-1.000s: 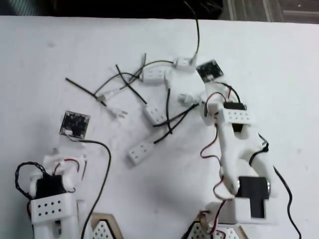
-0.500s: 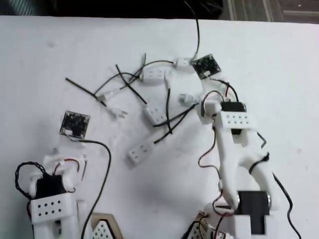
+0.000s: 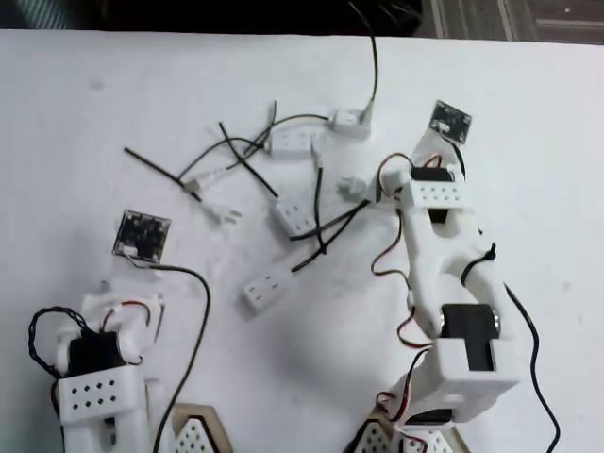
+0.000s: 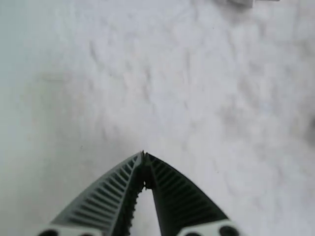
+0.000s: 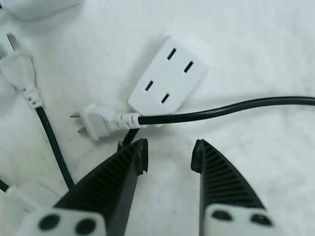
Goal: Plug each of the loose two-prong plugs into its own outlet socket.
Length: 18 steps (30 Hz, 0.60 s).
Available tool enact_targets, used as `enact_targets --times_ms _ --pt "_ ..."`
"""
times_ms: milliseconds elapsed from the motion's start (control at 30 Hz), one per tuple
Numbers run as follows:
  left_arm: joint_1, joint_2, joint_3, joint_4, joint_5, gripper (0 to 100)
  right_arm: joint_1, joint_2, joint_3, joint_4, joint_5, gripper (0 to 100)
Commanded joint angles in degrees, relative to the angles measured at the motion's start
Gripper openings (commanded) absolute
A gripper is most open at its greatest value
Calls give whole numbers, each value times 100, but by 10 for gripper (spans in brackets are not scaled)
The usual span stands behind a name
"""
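A loose plug (image 5: 96, 124) lies on the table (image 5: 256, 49) just beside an outlet socket (image 5: 167, 81); a second plug (image 5: 17, 69) lies near.

White table (image 3: 528, 85). At mid-table, a tangle of black cords (image 3: 321, 226) runs among four white outlet blocks: near socket (image 3: 266, 286), middle socket (image 3: 294, 215), far socket (image 3: 291, 142) and back socket (image 3: 348, 121). A loose plug (image 3: 223, 211) lies left of the middle socket, apart from it, prongs bare. A second plug (image 3: 351, 185) lies just beside the tip of the right arm (image 3: 439, 274), which is stretched out over the table. The left arm (image 3: 94, 377) sits folded at the near left, well apart from the cords.
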Motion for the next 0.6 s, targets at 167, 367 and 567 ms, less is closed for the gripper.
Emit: enact_targets --times_ms 167,367,567 --pt "-13 -75 0 -18 -62 24 13 233 -484 -4 -985 159" --pt "-13 -75 0 -18 -62 24 215 884 -958 -48 -1310 159" --pt "-13 -75 0 -18 -62 24 233 1077 -1160 -4 -1292 156"
